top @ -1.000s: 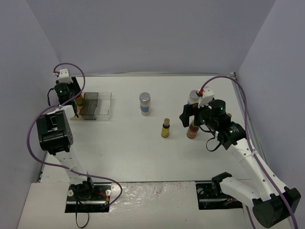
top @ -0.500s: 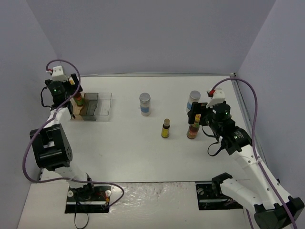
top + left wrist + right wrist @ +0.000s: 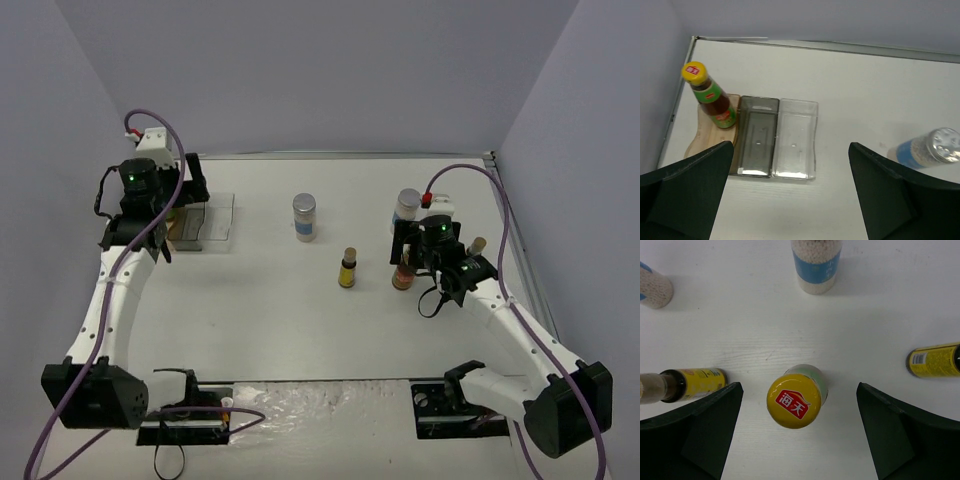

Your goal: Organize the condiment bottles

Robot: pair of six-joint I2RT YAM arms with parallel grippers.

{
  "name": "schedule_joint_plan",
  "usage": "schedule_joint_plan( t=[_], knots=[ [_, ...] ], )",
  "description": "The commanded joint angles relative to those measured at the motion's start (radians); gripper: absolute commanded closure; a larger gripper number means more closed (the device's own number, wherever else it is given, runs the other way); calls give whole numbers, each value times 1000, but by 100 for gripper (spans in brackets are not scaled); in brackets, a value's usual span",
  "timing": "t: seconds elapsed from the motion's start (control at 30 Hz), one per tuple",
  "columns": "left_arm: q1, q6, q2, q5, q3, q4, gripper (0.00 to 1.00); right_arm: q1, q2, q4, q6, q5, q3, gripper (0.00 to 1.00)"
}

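The condiment bottles are spread over the white table. A yellow-capped, green-labelled bottle [image 3: 710,97] stands on the wooden end [image 3: 702,140] of the rack. My left gripper [image 3: 791,150] [image 3: 192,185] hovers open above the rack's clear compartments [image 3: 777,137], holding nothing. My right gripper [image 3: 799,385] [image 3: 410,240] is open, a finger on each side of a second yellow-capped dark bottle [image 3: 792,400] [image 3: 403,275] without touching it. Two blue-banded white jars [image 3: 304,217] [image 3: 407,205] and two small yellow-labelled bottles [image 3: 347,268] [image 3: 478,245] stand around it.
The rack [image 3: 205,222] sits at the far left near the left wall. The near jar [image 3: 816,265] is just beyond my right gripper, and the small yellow-labelled bottles [image 3: 685,384] [image 3: 935,360] flank it on both sides. Walls close off the back and both sides.
My left gripper opened, left the green-labelled bottle standing in the rack, and rose back to the right. My right gripper shifted to sit over the yellow-capped bottle.
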Motion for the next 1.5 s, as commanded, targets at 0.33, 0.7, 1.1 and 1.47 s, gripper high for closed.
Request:
schedule_joint_plan(
  t=[0.33, 0.7, 1.1, 1.47],
  knots=[
    [-133, -36, -271, -24, -73, -194, 3, 19, 63, 268, 29, 49, -118, 28],
    [-146, -32, -312, -18, -83, -254, 3, 20, 10, 362, 5, 120, -190, 65],
    [-152, -37, -347, -15, -100, -288, 3, 21, -76, 310, -114, 120, -56, 100],
    [-152, -26, -372, -6, -99, -326, 3, 76, 98, 245, -250, -117, 348, 100]
  ],
)
